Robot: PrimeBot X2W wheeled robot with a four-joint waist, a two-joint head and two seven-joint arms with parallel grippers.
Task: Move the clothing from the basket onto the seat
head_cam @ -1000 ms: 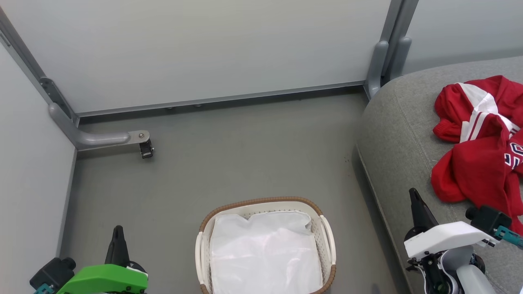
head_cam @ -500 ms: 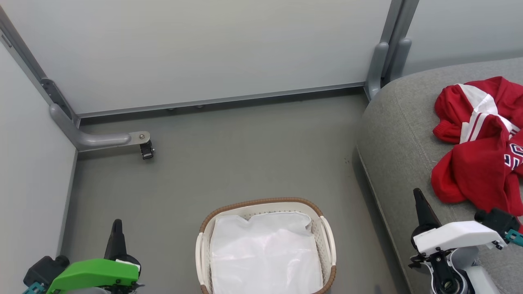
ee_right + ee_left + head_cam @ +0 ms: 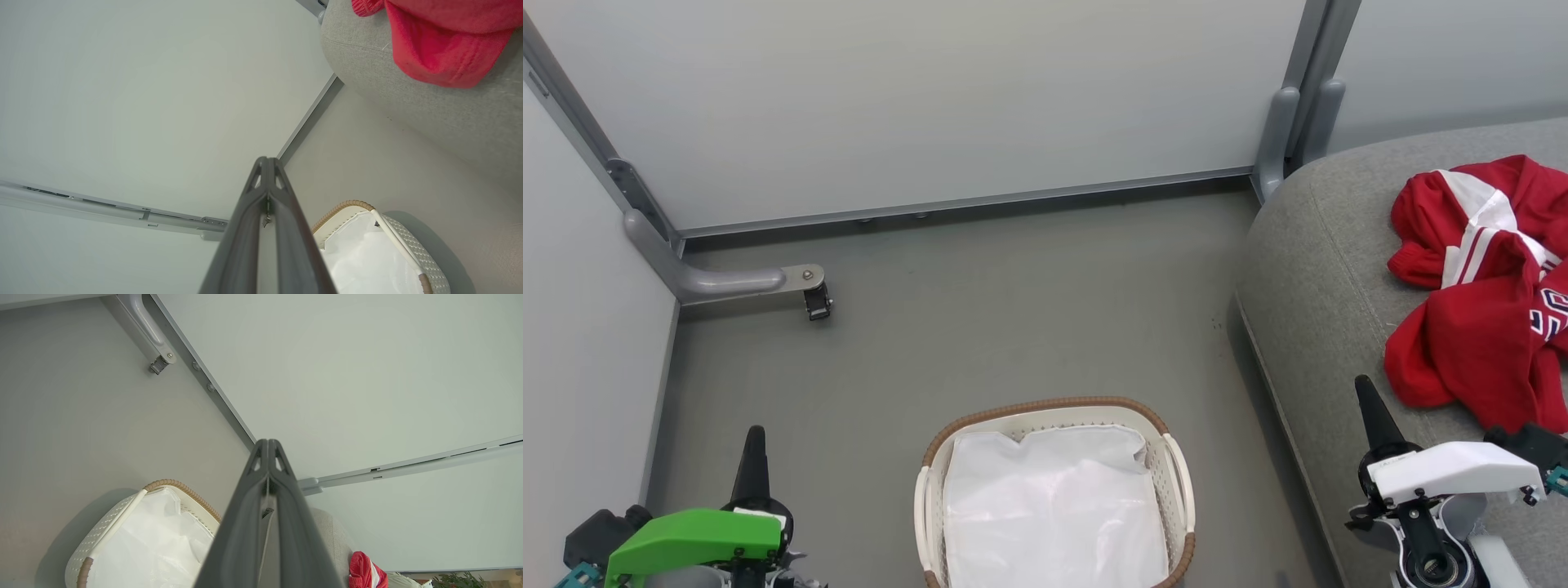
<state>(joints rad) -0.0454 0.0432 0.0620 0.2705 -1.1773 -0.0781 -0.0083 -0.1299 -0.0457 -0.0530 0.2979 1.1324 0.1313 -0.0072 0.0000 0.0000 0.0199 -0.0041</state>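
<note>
Already: clothing (image 3: 1478, 343) on seat (image 3: 1323, 286), near closed right fingers (image 3: 1370, 408), apart.

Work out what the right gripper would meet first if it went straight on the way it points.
Probably the pale wall panel, near its base rail; the right gripper, shut, points there, clear of clothing and basket. Depth is unclear.

A grey panel foot (image 3: 731, 282) with a caster (image 3: 816, 300) stood on the floor (image 3: 1013, 310) ahead of the left gripper (image 3: 756, 437); a white sheet (image 3: 1054, 514) lay right of it.
</note>
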